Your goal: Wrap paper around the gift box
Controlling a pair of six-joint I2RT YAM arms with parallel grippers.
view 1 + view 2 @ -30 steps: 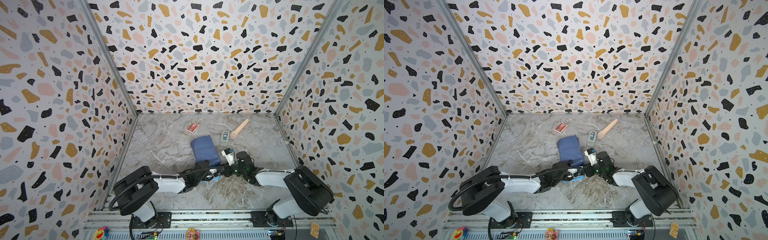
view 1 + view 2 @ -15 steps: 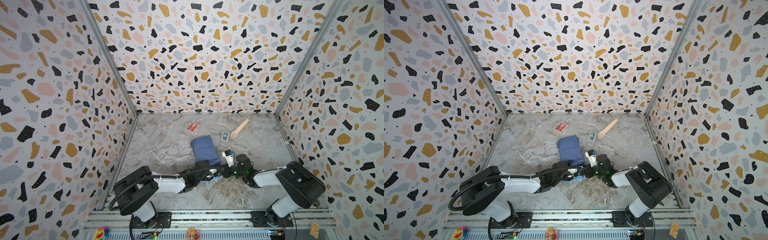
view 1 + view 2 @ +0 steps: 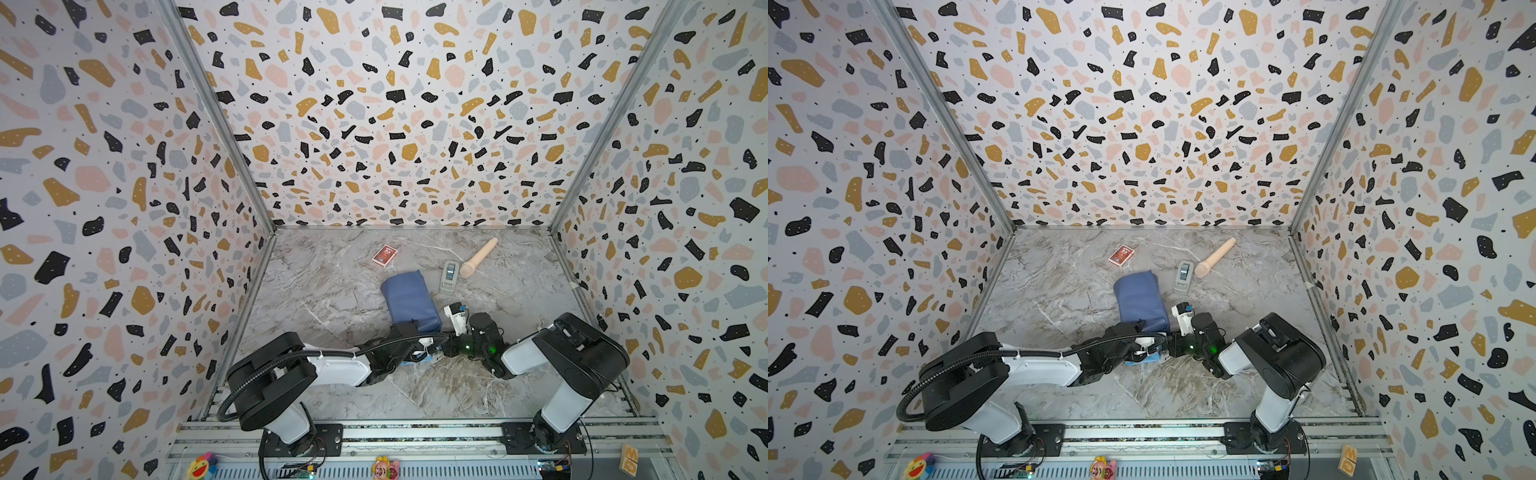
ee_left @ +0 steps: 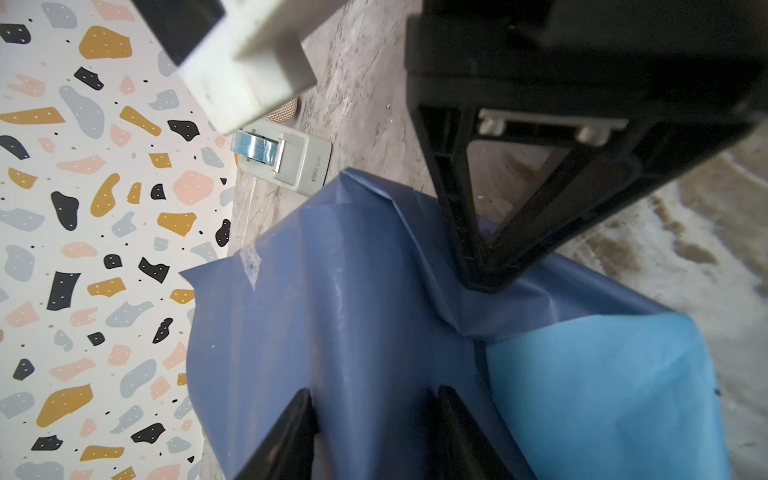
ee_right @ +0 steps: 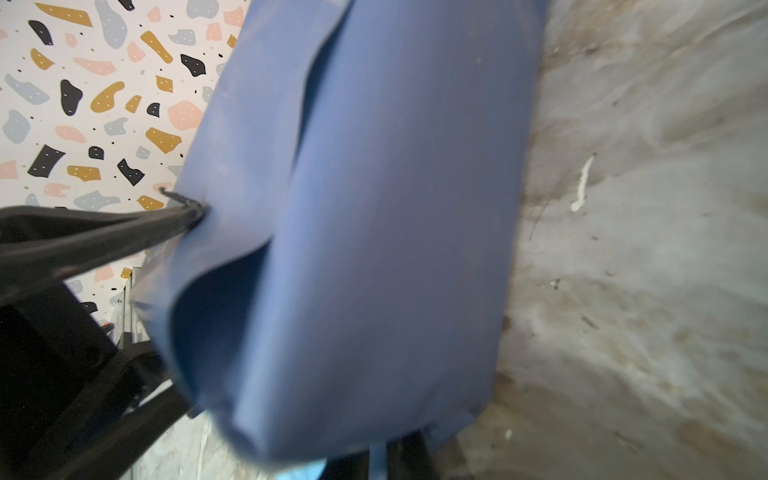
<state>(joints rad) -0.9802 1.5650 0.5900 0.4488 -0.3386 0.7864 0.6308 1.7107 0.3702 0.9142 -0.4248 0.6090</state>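
Left gripper [image 4: 376, 395] and right gripper [image 5: 378, 461] both on the near end of the paper [image 3: 409, 301], mid-table [image 3: 332, 299].

Nearest me: the left gripper reaches in from 7 o'clock, jaws about half apart, a finger pressed on each side of a paper ridge, so it is gripping it. The right gripper comes in from 4 o'clock, jaws nearly together, pinching a thin fold of the same sheet. The lighter blue underside shows at that near edge. The paper sits as a boxy dark-blue lump at the table's centre. The gift box is hidden, covered all over. A strip of clear tape [image 4: 251, 259] is on the paper's far part. Beyond, at 1 o'clock of the lump, is a grey tape dispenser [image 3: 449, 277], with a wooden stick [image 3: 478, 259] just past it. A red card pack [image 3: 384, 254] lies at 11 o'clock, apart.
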